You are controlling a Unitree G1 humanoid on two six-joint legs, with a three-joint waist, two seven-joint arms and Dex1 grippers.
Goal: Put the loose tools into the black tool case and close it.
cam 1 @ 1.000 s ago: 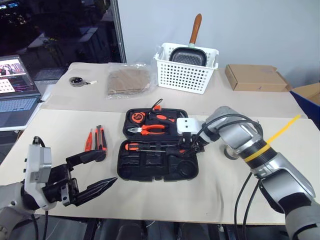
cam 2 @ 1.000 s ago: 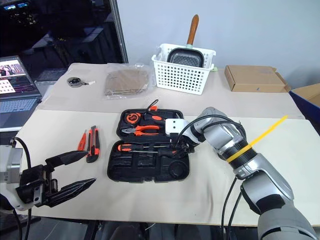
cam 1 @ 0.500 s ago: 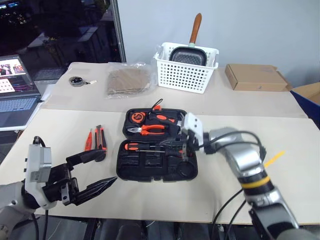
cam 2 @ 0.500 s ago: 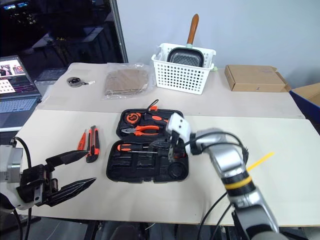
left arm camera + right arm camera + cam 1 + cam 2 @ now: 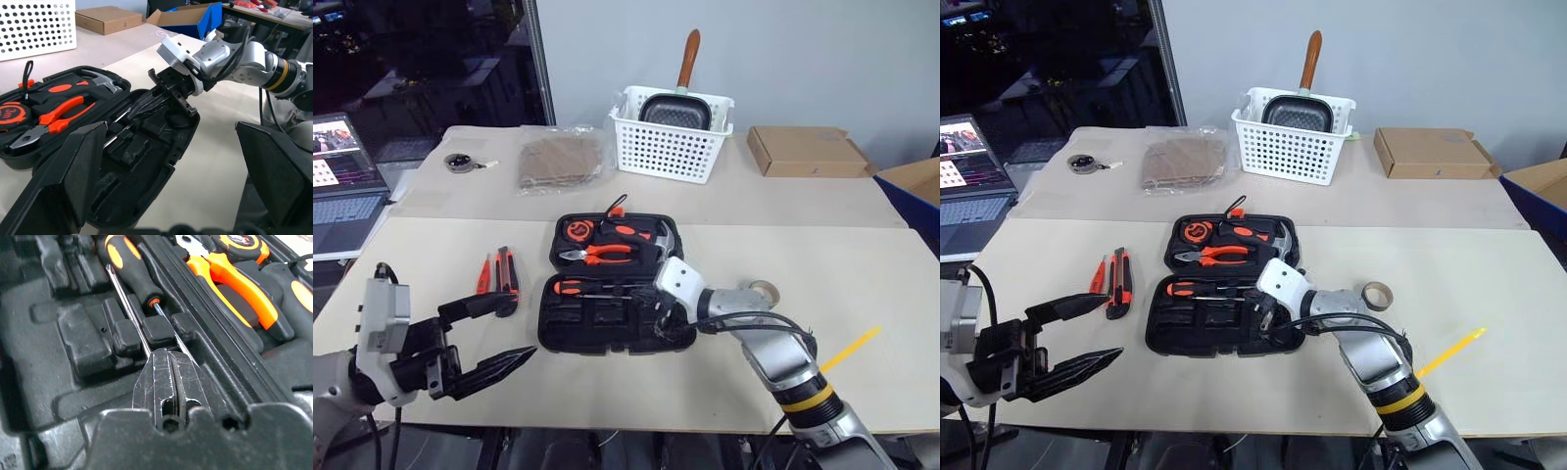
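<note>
On the beige worktop [image 5: 862, 264] I see the black tool case [image 5: 612, 284] lying wide open at centre, two screwdrivers [image 5: 597, 288] in its near half, with the box cutter [image 5: 508, 275] and thin red cutter [image 5: 485, 273] side by side at its 9 o'clock and the tape roll [image 5: 764, 290] at its 3 o'clock. My right tool [image 5: 168, 382], fingers pressed together, rests its tip on the screwdriver shafts inside the case's right end. My left tool [image 5: 489, 338] hangs spread and empty at the case's 8 o'clock.

We hold our left end effector [image 5: 487, 338] level, fingers spread wide; our right end effector [image 5: 166, 377] slants slightly below level, fingers pressed together.
</note>
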